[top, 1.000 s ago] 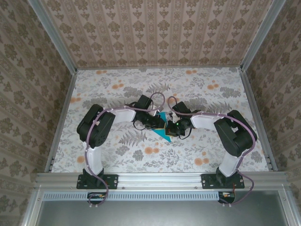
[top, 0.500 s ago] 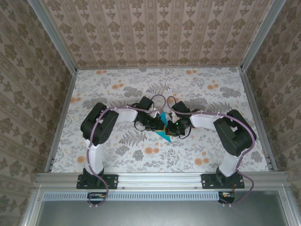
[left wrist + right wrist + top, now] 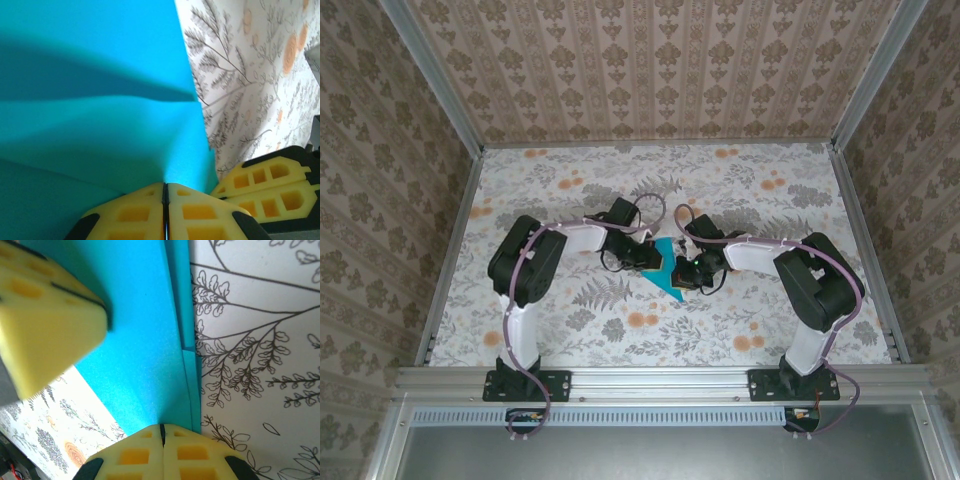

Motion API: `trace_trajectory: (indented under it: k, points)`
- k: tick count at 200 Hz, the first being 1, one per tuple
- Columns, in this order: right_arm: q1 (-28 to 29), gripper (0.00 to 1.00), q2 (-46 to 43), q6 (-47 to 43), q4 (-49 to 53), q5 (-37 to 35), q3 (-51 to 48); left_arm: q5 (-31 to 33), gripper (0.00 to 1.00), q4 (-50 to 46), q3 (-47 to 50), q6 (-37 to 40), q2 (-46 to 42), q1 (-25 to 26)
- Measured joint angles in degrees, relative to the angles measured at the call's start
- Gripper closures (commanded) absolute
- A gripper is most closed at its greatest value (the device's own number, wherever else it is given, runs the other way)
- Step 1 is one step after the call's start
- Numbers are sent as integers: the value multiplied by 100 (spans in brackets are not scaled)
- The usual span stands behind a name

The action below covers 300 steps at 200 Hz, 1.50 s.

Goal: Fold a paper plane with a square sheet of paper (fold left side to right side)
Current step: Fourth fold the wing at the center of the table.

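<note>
One square sheet of paper (image 3: 100, 115), turquoise, already creased into a smaller angular shape, lies at the middle of the desk (image 3: 260, 340) between my two arms. Two claws are on it. My left claw (image 3: 165, 197) has its yellow pads pressed together, with the paper running into the seam between them, so I count it as pinching the sheet's left part. My right claw (image 3: 161, 437) is closed the same way on the layered edge at the sheet's right side. Change noted against a second ago: my left wrist has drawn a little back, toward the left and far side. More turquoise now shows from above, and the left pads have closed slightly tighter. The right claw has not shifted. Meaning, as I judge it: the left claw is still moving and the sheet is slack, bulging between the two claws. The left side has not yet been carried over to the right, so the fold is still to be made. Count: one sheet; at least two layers stepped along its right edge; one raised ridge across its middle; two claws, both gripping; one flowered desk.
</note>
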<state>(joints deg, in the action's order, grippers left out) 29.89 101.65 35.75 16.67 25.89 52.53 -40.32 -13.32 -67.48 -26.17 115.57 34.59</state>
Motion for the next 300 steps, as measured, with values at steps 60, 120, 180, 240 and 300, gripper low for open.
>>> trace_trajectory:
  k: [60,120,180,240,300]
  points:
    - [7,100,0,2,0,0,-2,162,90,-291,-350,273,151,-354]
    - [15,100,0,2,2,-9,-2,197,90,-584,-693,468,328,-675]
    - [37,100,-7,2,4,-44,-2,251,89,-730,-988,546,483,-1034]
    - [37,100,-7,2,11,-48,2,354,89,-557,-804,573,321,-1167]
    - [39,100,-7,2,20,-50,7,4,89,-11,-385,535,-186,-857]
